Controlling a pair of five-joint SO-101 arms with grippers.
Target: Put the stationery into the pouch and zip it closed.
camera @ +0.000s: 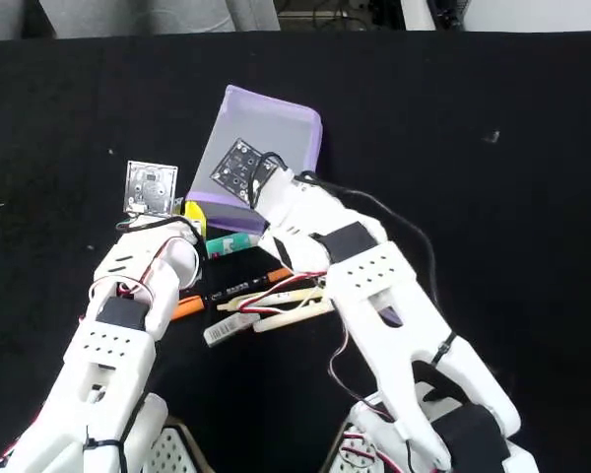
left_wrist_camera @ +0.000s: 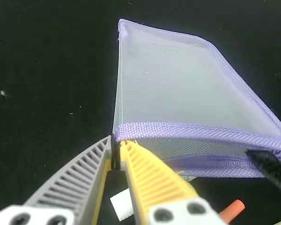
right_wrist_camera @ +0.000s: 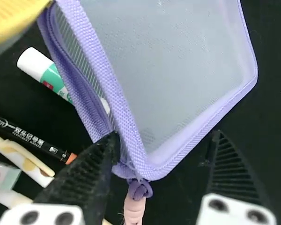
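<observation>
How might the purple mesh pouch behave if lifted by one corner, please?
Probably floppy: the purple mesh pouch is thin see-through fabric, so it would likely sag from the left tool pinching its edge. Seemingly light, so pushing may slide it.

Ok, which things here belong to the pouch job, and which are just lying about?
Job: purple pouch; glue stick; black marker; cream pieces beside it; left gripper, shut on the pouch corner; right gripper, open around its zip-pull corner.
Just there: black table; pale speck on it; grey curtain behind.
</observation>
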